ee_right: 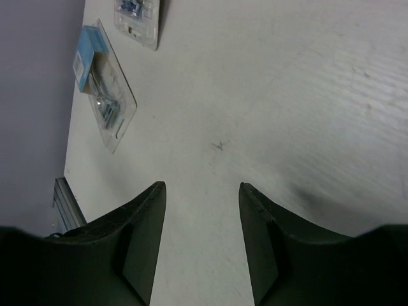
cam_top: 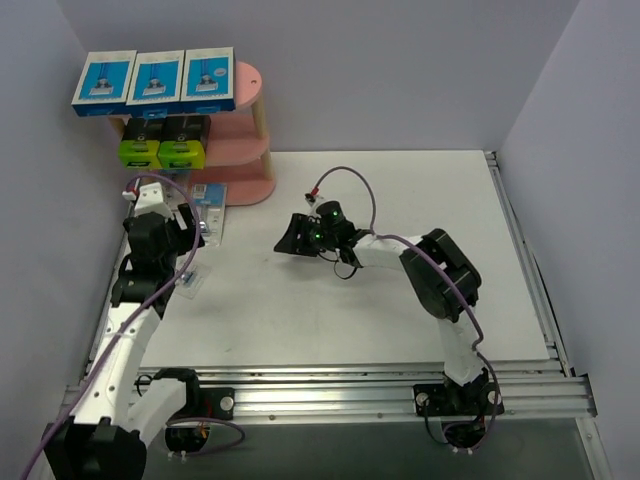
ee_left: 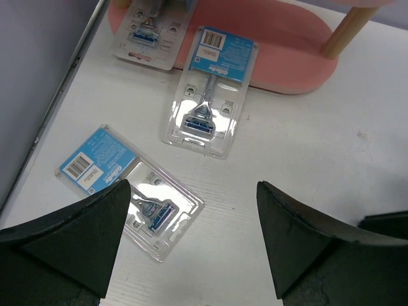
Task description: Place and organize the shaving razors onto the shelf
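The pink shelf (cam_top: 245,120) stands at the far left. Three blue-and-white boxes (cam_top: 155,80) sit on its top board. Two black boxes with lime-green ends (cam_top: 165,142) sit on the middle board. In the left wrist view, one blister pack (ee_left: 124,191) lies on the table, a second (ee_left: 213,89) lies half on the shelf's bottom board (ee_left: 287,51), and a third (ee_left: 150,32) lies at that board's left end. My left gripper (ee_left: 194,191) is open and empty above the table, by the first pack. My right gripper (ee_right: 203,188) is open and empty over bare table mid-table (cam_top: 290,238).
The left wall runs close beside the shelf and the left arm (cam_top: 150,250). A wooden shelf post (ee_left: 347,32) stands at the bottom board's right end. Two blister packs (ee_right: 105,89) show far left in the right wrist view. A metal rail (cam_top: 520,250) edges the table's right side.
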Robot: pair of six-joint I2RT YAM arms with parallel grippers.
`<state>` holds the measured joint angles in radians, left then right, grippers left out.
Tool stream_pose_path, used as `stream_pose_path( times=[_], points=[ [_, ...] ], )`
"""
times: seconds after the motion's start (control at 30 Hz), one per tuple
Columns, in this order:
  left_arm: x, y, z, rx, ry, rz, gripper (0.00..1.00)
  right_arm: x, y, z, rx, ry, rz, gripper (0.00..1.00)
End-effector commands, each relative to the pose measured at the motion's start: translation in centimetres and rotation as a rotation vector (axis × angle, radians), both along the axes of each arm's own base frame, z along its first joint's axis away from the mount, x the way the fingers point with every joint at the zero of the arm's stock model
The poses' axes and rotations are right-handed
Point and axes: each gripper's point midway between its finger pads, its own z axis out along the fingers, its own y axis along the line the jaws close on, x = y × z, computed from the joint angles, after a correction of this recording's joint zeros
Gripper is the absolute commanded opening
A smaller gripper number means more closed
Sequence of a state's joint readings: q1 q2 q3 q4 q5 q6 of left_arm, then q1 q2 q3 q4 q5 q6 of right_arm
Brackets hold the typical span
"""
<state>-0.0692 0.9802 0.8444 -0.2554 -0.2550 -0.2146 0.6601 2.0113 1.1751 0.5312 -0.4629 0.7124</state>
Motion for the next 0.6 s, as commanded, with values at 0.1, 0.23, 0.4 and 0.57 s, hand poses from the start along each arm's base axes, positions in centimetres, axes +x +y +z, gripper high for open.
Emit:
stream_pose_path(
  times=[0.1, 0.23, 0.4, 0.57],
  points=[
    [-2.2, -0.9, 1.8, 0.020, -0.079, -0.035, 0.90, 2.7, 7.9, 2.8, 0.195, -0.016, 0.031, 0.48],
    [-2.9, -0.9, 3.1, 0.074, -0.131, -0.019, 0.92, 4.9, 12.2, 2.8, 0.249, -0.010, 0.027, 0.49],
    [-3.8, -1.5, 4.4, 0.093, -0.174, -0.023, 0.93, 6.8, 15.4, 1.9, 0.272, 0.008, -0.007, 0.51],
    [-4.6, -1.7, 5.2, 0.096, -0.204, -0.009, 0.95, 9.1, 16.7, 0.0, 0.276, 0.020, -0.105, 0.53]
  ],
)
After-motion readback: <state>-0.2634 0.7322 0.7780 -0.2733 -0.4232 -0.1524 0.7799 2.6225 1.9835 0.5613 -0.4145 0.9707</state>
